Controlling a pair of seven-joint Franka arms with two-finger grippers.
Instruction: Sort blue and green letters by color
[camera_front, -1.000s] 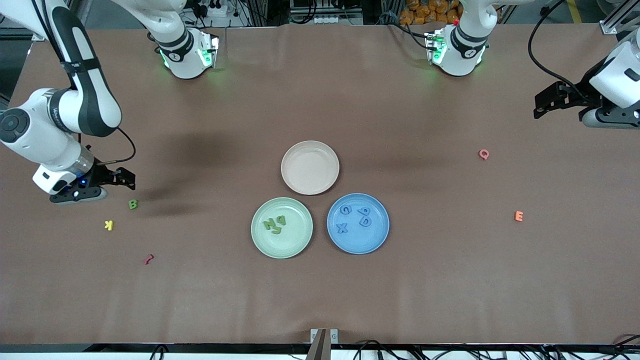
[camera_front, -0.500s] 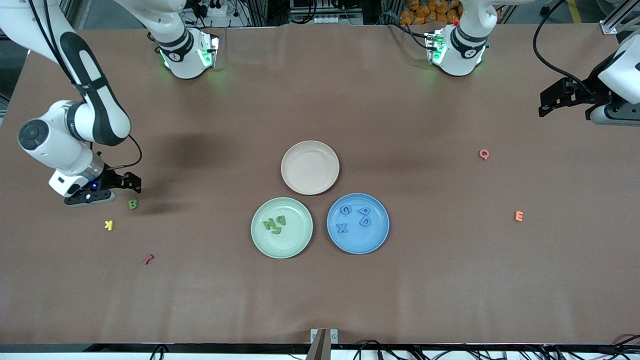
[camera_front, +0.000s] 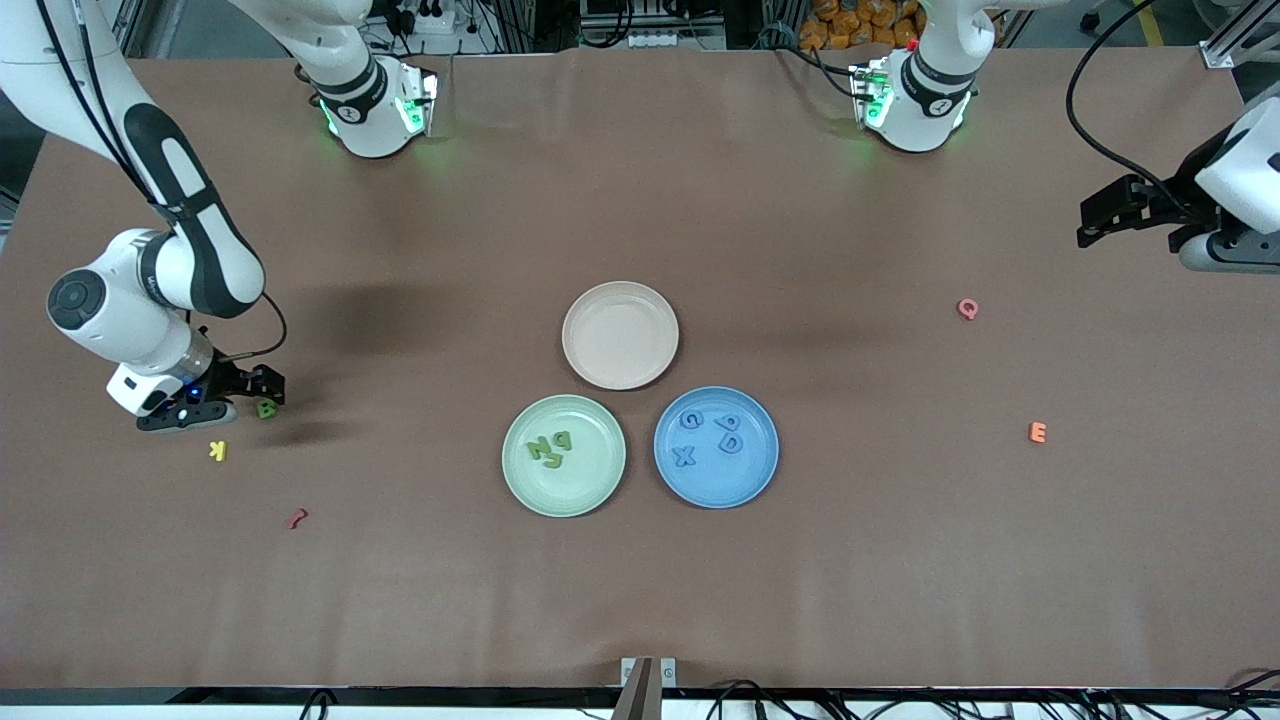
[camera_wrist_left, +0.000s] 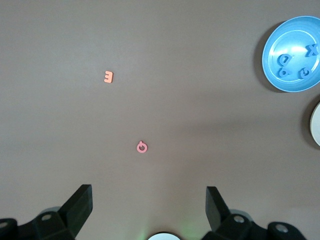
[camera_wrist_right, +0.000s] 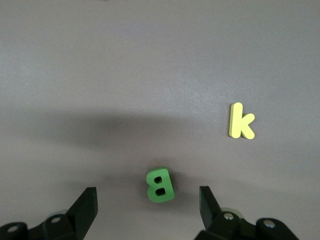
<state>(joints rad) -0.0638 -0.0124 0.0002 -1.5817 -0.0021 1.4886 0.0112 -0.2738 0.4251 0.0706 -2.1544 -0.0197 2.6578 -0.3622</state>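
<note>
Front view: right pincer (camera_front: 262, 388) perhaps half-hides B (camera_front: 267, 408).

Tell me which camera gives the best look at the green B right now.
The right wrist view: the green B lies flat on the table, unobstructed, between the open fingers of the right gripper. The front view shows it small, partly covered by that gripper. The left wrist view does not show it.

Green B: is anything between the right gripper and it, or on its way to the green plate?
Nothing visible. The right gripper is open over the green B, and only bare table lies between it and the green plate.
</note>
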